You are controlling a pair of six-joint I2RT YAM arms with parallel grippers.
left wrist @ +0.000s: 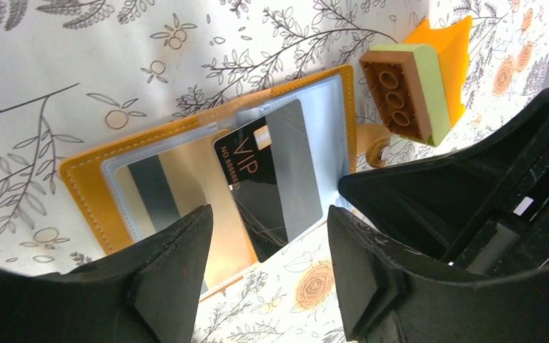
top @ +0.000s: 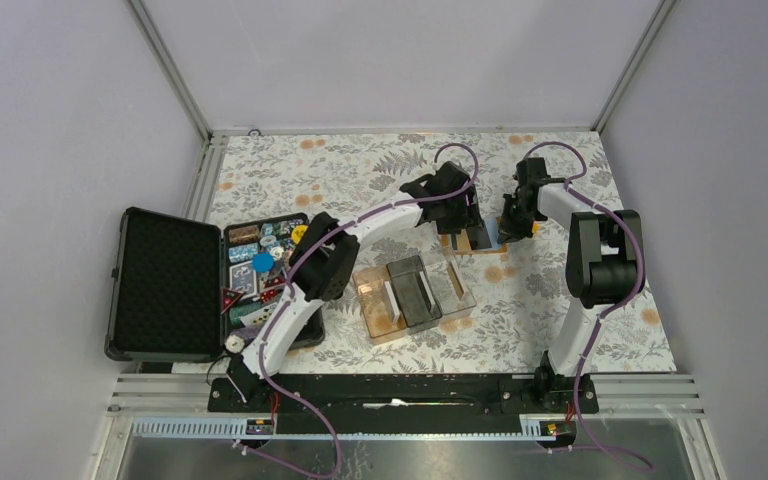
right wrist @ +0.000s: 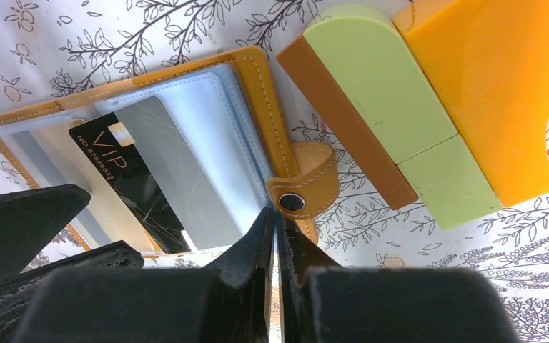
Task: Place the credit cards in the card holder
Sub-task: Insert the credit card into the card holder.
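My left tool [left wrist: 268,221] hangs wide and empty over the card holder [left wrist: 84,179]; black VIP card [left wrist: 254,193] looks only half-seated, right tool [right wrist: 275,236] pinched shut

The floral surface [top: 625,318] carries an open black case [top: 165,285] at left, a clear divided tray [top: 415,295], the open card holder [right wrist: 257,93] and blocks [right wrist: 400,107] beside it.

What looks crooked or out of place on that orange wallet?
The black VIP card lies slanted across the open card holder, only partly under a clear sleeve, not square with its edges. Its face also looks scratched near the lower end.
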